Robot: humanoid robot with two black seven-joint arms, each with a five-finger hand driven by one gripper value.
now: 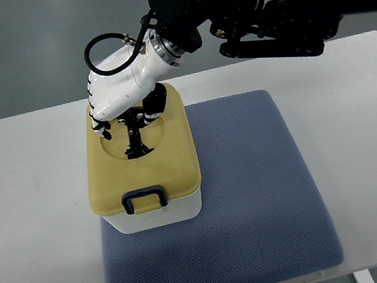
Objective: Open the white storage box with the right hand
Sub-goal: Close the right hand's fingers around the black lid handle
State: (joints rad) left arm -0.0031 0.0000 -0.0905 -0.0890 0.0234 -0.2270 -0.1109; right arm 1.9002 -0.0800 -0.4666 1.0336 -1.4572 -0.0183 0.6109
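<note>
One robot hand [122, 94], the right, rests on the box lid [141, 160], fingers curled into its recess. Box [158, 214] beneath stays closed on the mat [254, 195].

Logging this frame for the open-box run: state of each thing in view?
white storage box: upright on the mat, closed.
yellow lid: seated flat on the box.
dark latch: down at the front edge.
right hand: over the lid's round recess, fingers curled into it.
blue mat: flat on the white table.

Glossy white plastic hand [119, 88], matt yellow lid [142, 164], textured grey cloth mat [254, 195]
</note>
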